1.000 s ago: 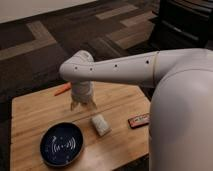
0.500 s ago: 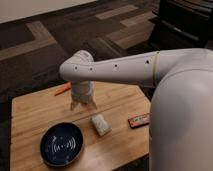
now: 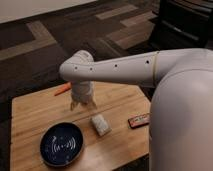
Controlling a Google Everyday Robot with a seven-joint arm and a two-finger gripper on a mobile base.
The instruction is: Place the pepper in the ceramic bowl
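The pepper [image 3: 62,89] is a small slender orange-red thing lying on the wooden table [image 3: 35,115] near its far edge, partly hidden behind my wrist. The ceramic bowl [image 3: 62,144] is round, dark navy and glossy with a faint white pattern at its centre; it sits at the table's front left and holds nothing. My gripper [image 3: 82,105] points down at the table just right of and nearer than the pepper, and behind the bowl. It holds nothing that shows.
A pale crumpled item [image 3: 101,124] lies right of the bowl. A flat red-and-black rectangular item [image 3: 138,120] lies near the table's right edge. My white arm [image 3: 175,90] fills the right side. Dark patterned carpet [image 3: 45,35] surrounds the table.
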